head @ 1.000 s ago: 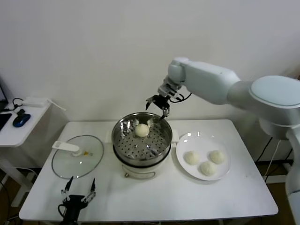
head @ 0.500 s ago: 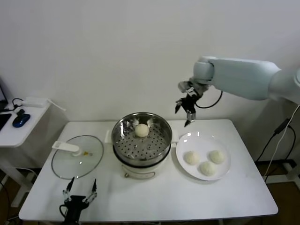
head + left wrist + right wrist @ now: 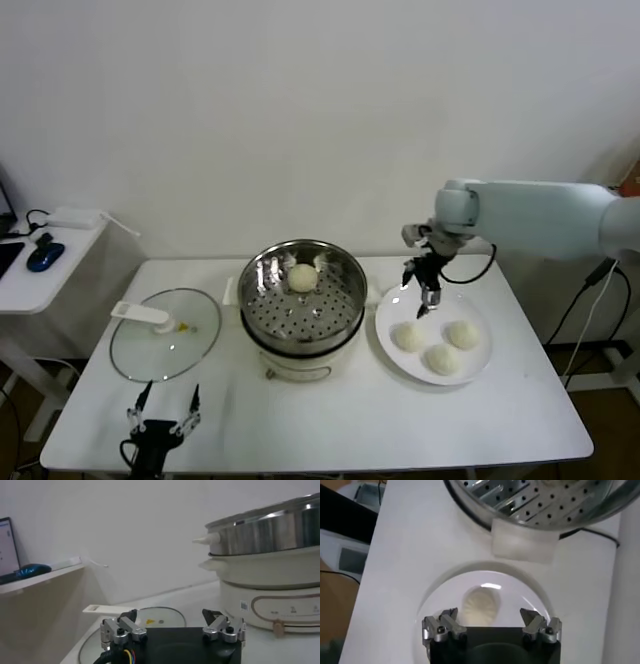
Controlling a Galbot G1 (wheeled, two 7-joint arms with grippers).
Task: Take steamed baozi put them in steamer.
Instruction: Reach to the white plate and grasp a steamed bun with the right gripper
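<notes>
The steamer (image 3: 345, 290) stands mid-table with one steamed baozi (image 3: 302, 277) on its perforated tray. Three more baozi (image 3: 408, 337) (image 3: 461, 333) (image 3: 443, 358) lie on a white plate (image 3: 440, 310) to its right. My right gripper (image 3: 427, 292) hangs open over the plate's rear left part, just above the leftmost bun and apart from it. In the right wrist view that baozi (image 3: 481, 605) lies below and between the open fingers of the right gripper (image 3: 489, 614), with the steamer (image 3: 540, 500) beyond. My left gripper (image 3: 163, 410) is parked open at the table's front left edge.
A round glass lid (image 3: 165, 333) with a white handle lies flat left of the steamer, also in the left wrist view as the lid (image 3: 150, 615) just ahead of the left gripper (image 3: 170, 614). A side table (image 3: 40, 262) with a mouse stands far left.
My right arm has swung from above the steamer's back rim to the right and down over the plate, jaws open throughout. The left arm has stayed put.
</notes>
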